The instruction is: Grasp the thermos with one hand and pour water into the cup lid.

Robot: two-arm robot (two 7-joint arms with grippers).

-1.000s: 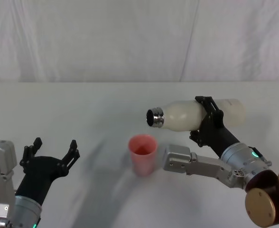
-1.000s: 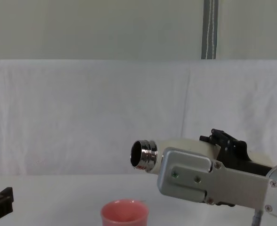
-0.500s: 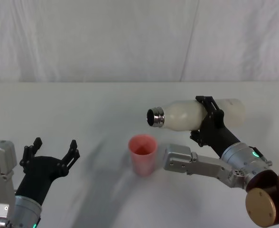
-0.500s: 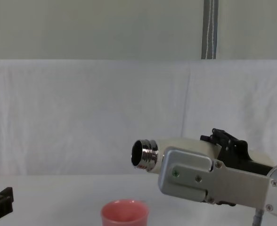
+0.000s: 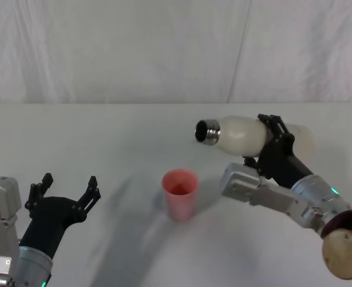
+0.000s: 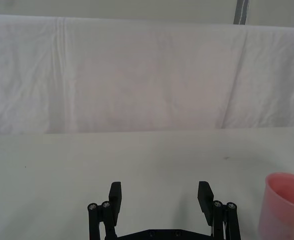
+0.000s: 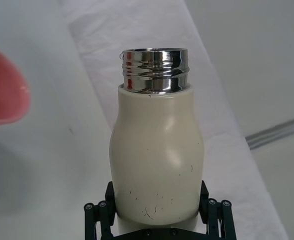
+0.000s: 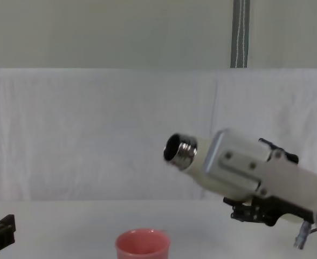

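Above the pink cup lid, thermos (image 5: 239, 135) clamped sideways in right end effector (image 5: 274, 143); left end effector (image 5: 66, 192) spread apart.

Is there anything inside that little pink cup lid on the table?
Looking down into the pink cup lid, its inside is pink, with no clear liquid showing; its very bottom is hard to make out. The right gripper holds the thermos sideways above it, mouth tipped up and to the left.

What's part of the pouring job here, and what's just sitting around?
In the job:
- thermos, held tilted above the table
- cup lid, upright on the table
- right gripper, clamped on the thermos

Not in use:
- left gripper, open, low at the left
- white tablecloth
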